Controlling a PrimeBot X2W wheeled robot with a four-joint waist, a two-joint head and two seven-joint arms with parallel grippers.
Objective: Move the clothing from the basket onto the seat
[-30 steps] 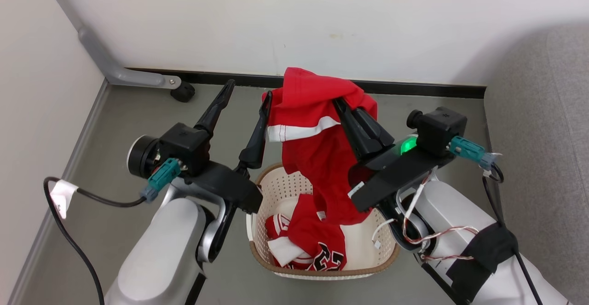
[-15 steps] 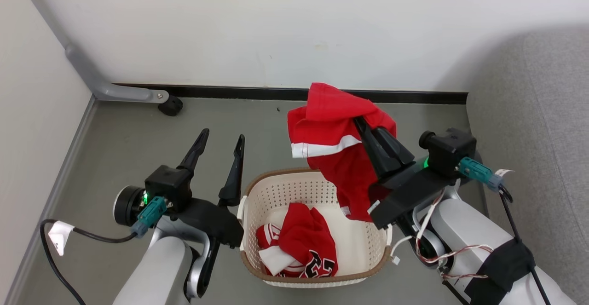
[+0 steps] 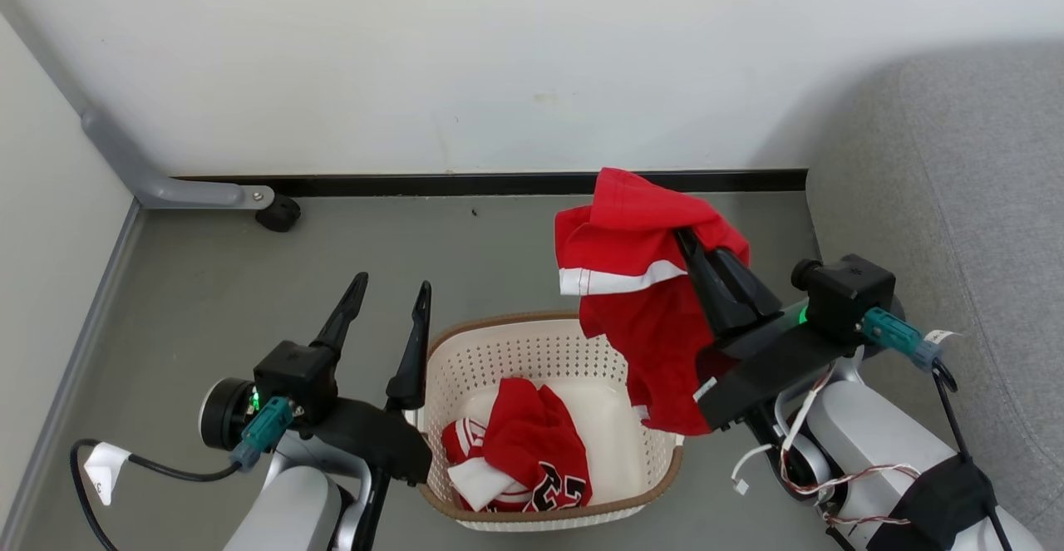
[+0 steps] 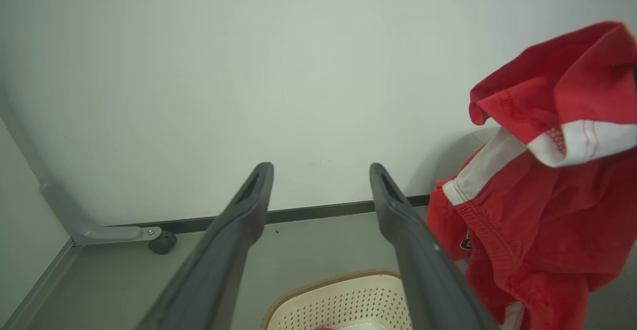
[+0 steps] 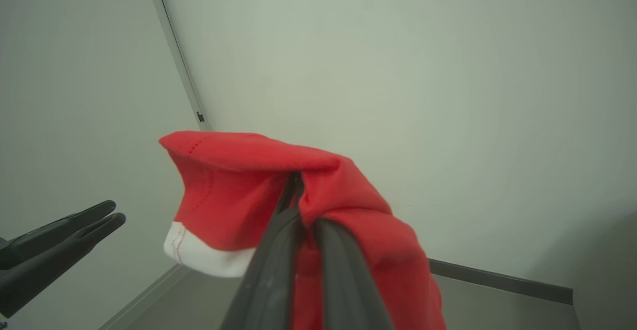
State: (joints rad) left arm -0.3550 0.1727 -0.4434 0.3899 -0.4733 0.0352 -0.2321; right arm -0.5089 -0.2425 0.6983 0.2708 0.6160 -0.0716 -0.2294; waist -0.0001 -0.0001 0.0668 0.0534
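Head view: right tool (image 3: 686,239) clamps red garment (image 3: 640,285), centre-right, hanging over basket (image 3: 532,360); jersey (image 3: 524,451) lies inside, lower centre; seat (image 3: 956,160), right edge, holds nothing yet.
Left wrist view: left tool (image 4: 321,168) spread, empty.
Right wrist view: cloth pinched at tips.

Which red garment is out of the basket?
The plain red one with white trim, hanging from the shut right gripper. The numbered jersey lies inside the basket.
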